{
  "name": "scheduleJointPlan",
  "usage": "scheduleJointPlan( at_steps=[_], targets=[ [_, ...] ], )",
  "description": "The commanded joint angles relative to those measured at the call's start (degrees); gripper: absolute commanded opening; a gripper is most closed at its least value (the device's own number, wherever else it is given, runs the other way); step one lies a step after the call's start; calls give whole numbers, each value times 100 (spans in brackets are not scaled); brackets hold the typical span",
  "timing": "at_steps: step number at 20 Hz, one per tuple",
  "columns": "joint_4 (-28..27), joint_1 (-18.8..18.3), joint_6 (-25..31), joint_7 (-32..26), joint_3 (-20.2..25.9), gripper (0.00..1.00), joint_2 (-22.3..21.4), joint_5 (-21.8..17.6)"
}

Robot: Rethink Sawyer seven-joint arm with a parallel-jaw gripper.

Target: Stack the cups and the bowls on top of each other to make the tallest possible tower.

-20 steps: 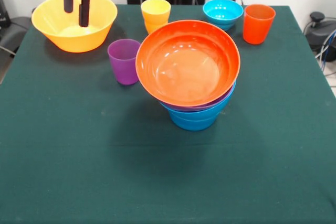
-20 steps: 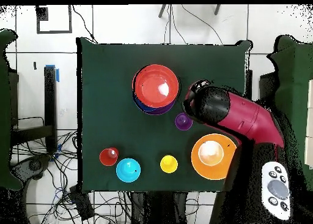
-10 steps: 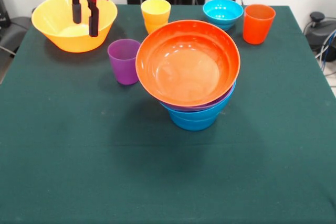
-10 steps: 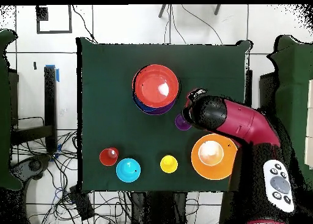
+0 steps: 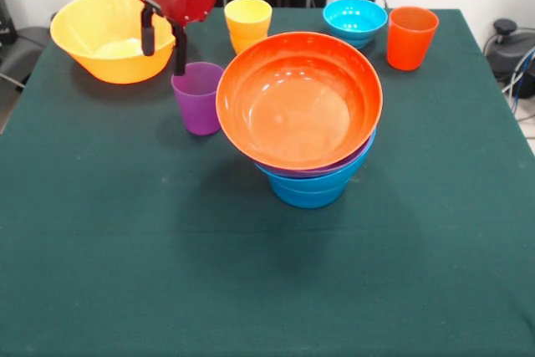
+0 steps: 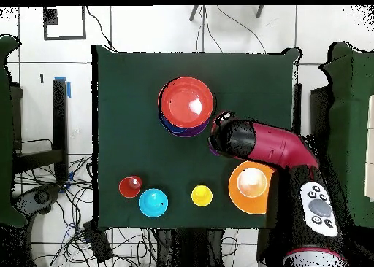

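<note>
A dark green table (image 5: 125,273) holds plastic cups and bowls, seen from the front. Near the middle stands the tower (image 5: 308,127), a short leaning stack: a wide orange bowl (image 5: 298,99) sits tilted on top, a thin purple rim (image 5: 334,168) shows beneath it, and blue bowls (image 5: 308,190) form the base. Just to the left of the stack, almost touching the orange bowl's edge, stands a purple cup (image 5: 196,98). The red and black arm reaches down from the upper left, and its gripper (image 5: 164,41) hangs with two dark fingers (image 5: 148,31) spread apart and holding nothing; one finger sits in front of the large yellow bowl (image 5: 109,35) at the far left, the other just above the purple cup's rim. Along the back edge, left to right, stand a yellow cup (image 5: 247,24), a small cyan bowl (image 5: 355,21) and an orange cup (image 5: 411,37), each apart from the others. In the overhead view the arm (image 6: 266,144) covers the purple cup and part of the yellow bowl (image 6: 248,187), and the stack (image 6: 187,105) lies just beside the arm's tip.
</note>
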Motion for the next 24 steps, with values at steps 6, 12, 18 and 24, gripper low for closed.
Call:
scheduleJointPlan(
  at_steps=[6,12,18,24],
  targets=[
    [382,171,391,-732,510,100,506,-683],
    [395,219,524,-715,458,100,432,-763],
    [282,218,654,-713,480,100,457,-775],
    [192,294,750,-637,494,100,342,-688]
  ],
)
